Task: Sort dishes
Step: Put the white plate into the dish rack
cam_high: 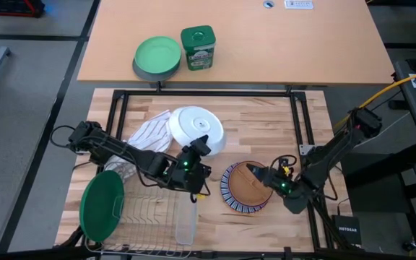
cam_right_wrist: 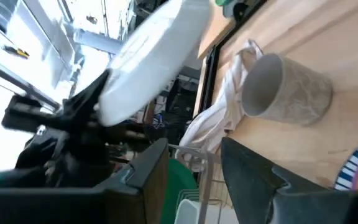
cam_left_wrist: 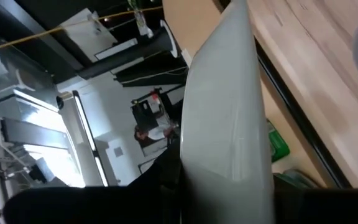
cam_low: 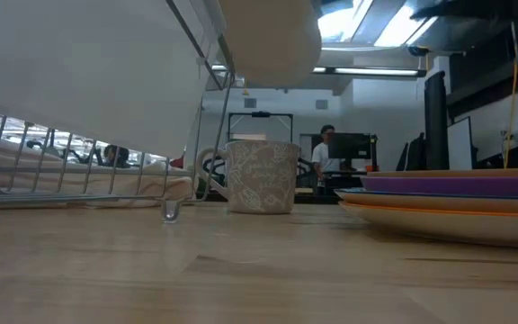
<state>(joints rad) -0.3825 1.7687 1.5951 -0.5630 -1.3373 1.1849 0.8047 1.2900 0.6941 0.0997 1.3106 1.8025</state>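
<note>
While clamped, round white plate [cam_high: 196,129] gleams.

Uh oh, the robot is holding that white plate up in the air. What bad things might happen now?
The left gripper pinches the white plate only by its edge, so it might slip and drop. The grey mug sits on the table close by and could be knocked. The dark green plate already stands in the rack, so the white one might bump it going in.

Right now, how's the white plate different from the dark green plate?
The white plate is held in the left gripper, lifted off the table and tilted; the dark green plate stands slotted in the dish rack, free of either gripper. The white plate looks smaller than the dark green plate. Both are round and plain.
</note>
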